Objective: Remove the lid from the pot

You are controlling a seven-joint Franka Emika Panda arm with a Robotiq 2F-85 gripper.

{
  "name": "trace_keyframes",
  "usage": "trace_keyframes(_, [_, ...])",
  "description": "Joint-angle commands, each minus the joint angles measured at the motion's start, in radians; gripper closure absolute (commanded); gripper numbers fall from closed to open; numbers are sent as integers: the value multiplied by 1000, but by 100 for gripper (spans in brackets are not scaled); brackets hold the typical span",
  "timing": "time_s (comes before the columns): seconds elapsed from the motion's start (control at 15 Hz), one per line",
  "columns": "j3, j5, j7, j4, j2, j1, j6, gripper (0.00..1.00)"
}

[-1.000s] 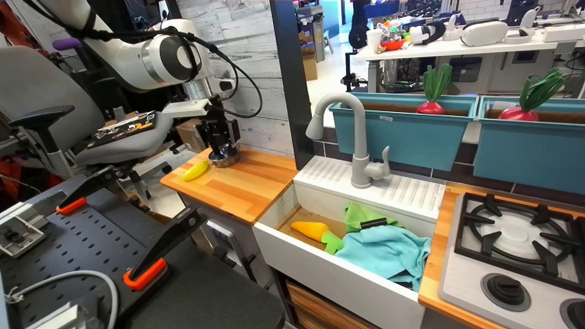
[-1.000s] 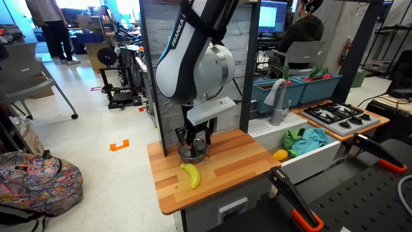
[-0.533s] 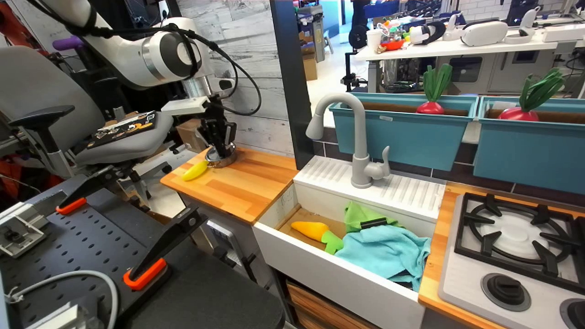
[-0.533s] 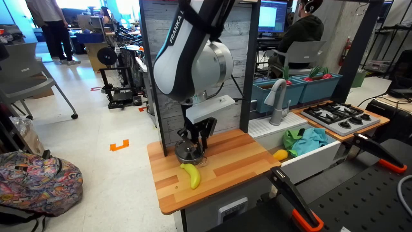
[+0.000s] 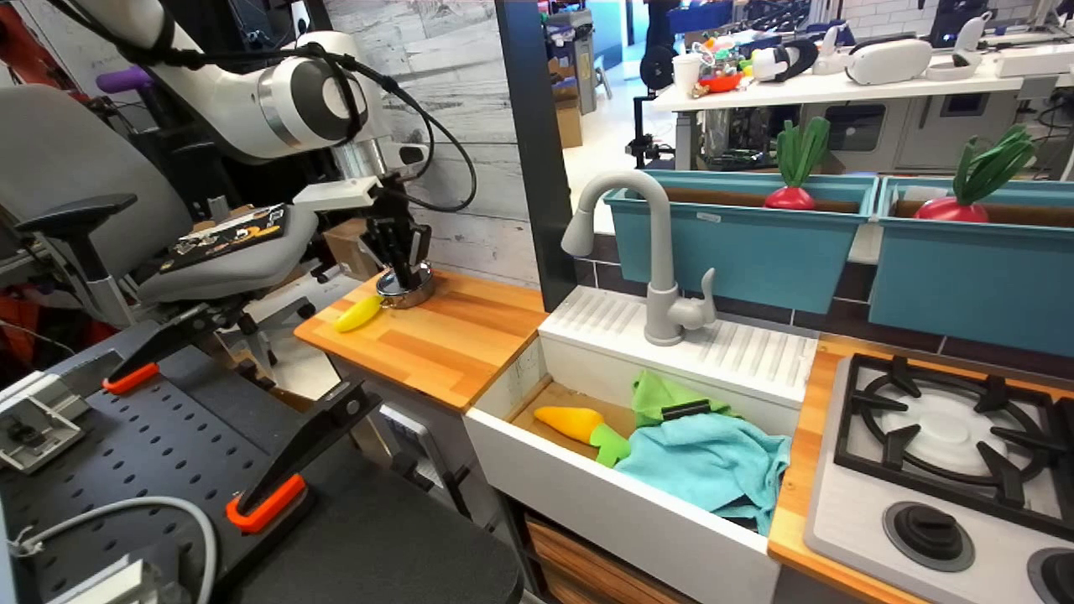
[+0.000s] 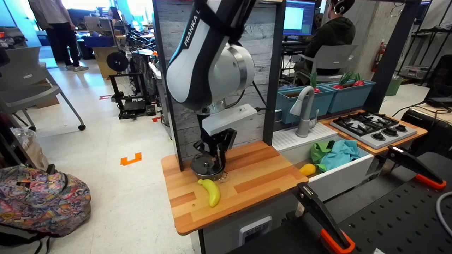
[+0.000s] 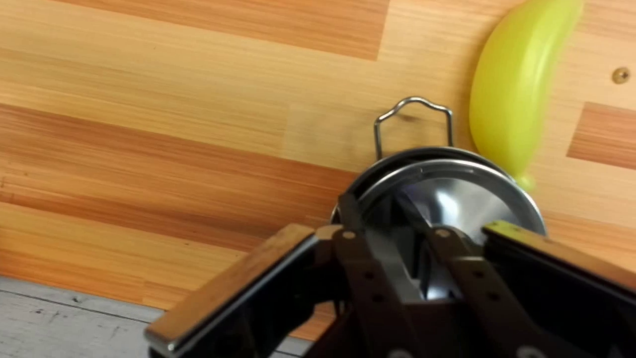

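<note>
1. A striped wooden worktop (image 6: 254, 176) is stretching left of the white sink (image 5: 621, 528), where a blue cloth (image 5: 709, 461) is lying.
2. At the worktop's far left, the lid (image 6: 200, 163) is covering most of the pot (image 6: 206, 175).
3. The fingers (image 6: 222, 158) are pointing down at the lid; how wide they are standing, and whether they are gripping it, I can't make out.
4. A yellow banana (image 6: 213, 193) is lying just nearer than the pot.
5. A grey plank panel (image 6: 264, 70) is standing behind; far off, a person (image 6: 330, 33) is sitting near a monitor (image 6: 295, 23).
</note>
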Motion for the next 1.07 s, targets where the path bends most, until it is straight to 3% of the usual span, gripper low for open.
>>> trace_keyframes(0.0, [18,-13,10,-24,-53,1,1,45])
trace_keyframes(0.4, [28,-15,15,1,-46,2,19,2])
trace_keyframes(1.0, [5,-30,37,44,3,23,32,0])
